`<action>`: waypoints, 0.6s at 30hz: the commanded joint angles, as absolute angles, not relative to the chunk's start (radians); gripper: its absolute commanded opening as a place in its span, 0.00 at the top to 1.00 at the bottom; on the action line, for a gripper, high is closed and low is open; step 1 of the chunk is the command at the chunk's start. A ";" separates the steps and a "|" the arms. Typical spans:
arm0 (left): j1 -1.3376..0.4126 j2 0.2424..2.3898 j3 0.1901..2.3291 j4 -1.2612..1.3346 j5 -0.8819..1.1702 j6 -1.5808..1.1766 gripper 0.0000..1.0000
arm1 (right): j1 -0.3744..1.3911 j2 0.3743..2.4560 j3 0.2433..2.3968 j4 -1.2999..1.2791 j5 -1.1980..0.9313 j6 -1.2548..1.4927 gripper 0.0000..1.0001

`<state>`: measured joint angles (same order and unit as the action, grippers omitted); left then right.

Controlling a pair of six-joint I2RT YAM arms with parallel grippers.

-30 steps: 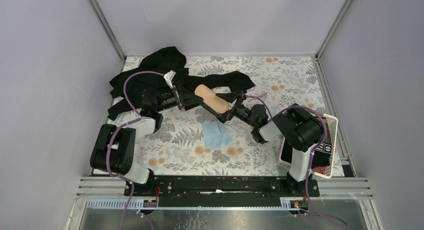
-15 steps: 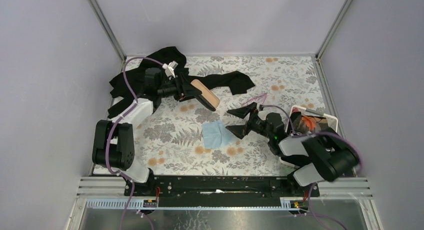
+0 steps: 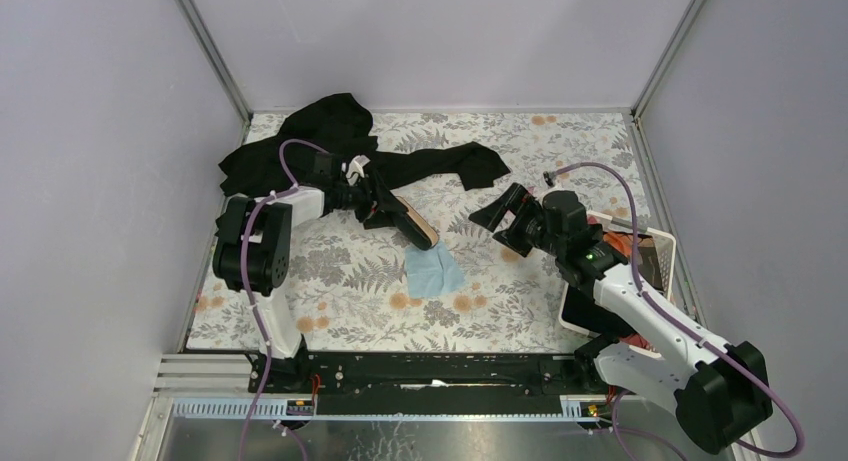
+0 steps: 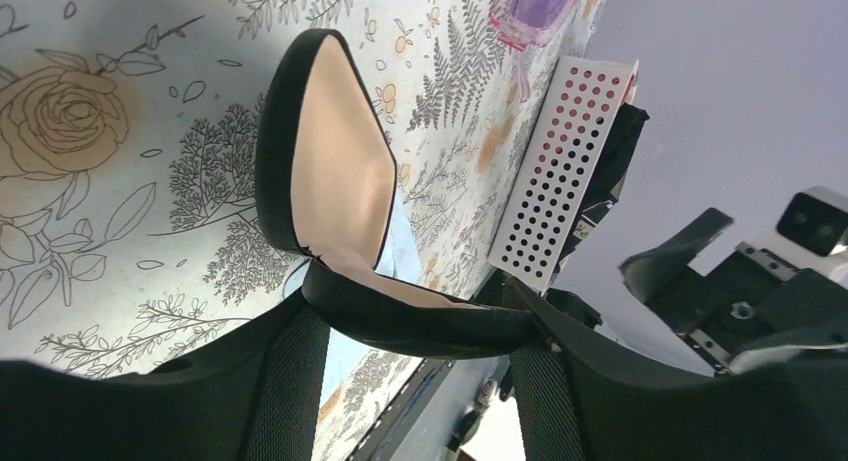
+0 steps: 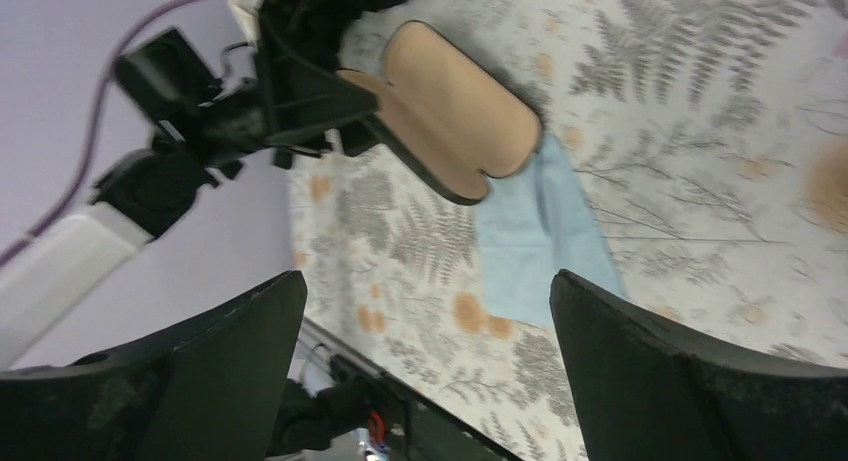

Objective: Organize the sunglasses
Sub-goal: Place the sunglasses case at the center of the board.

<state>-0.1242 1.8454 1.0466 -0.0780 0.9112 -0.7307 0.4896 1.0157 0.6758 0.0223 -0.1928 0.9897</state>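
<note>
Two claws that met a second ago at the black oval hard case with tan lining (image 3: 408,221) have parted. The right claw (image 3: 505,224) has swung away, its fingers spread wide on nothing. The left claw (image 3: 380,204) pinches the open case, now lowered toward the light blue square cloth (image 3: 432,271). The pink-lensed sunglasses (image 4: 535,3) lie on the floral table (image 3: 560,151) beyond the left claw's fingertips, beside the white perforated basket (image 4: 565,171), which holds dark items.

The left arm (image 3: 250,251) ran toward 12 o'clock, its wrist turned to 3 o'clock, with the left gripper (image 3: 384,203) clamped on the black case (image 3: 412,221). The right arm (image 3: 640,311) stretched toward 10 o'clock, and the right gripper (image 3: 498,226) was spread wide.
</note>
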 commanded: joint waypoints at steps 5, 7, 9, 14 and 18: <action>-0.133 1.892 1.062 -0.098 0.876 -0.799 0.81 | 0.484 0.994 0.684 -0.169 -0.103 0.863 0.00; -0.133 1.889 1.066 -0.125 0.852 -0.787 0.43 | 0.484 0.993 0.695 -0.189 -0.092 0.843 0.00; -0.133 1.869 1.063 -0.138 0.823 -0.778 0.23 | 0.485 0.990 0.711 -0.216 -0.072 0.816 0.00; -0.133 1.809 1.092 -0.213 0.758 -0.732 0.15 | 0.484 0.989 0.754 -0.282 -0.019 0.739 0.00; -0.133 1.754 1.119 -0.292 0.690 -0.676 0.13 | 0.484 0.998 0.783 -0.325 0.017 0.694 0.00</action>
<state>-0.1299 1.8313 1.0599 -0.2050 0.7765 -0.7475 0.4885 1.0111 0.7170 -0.2695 -0.0547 0.7742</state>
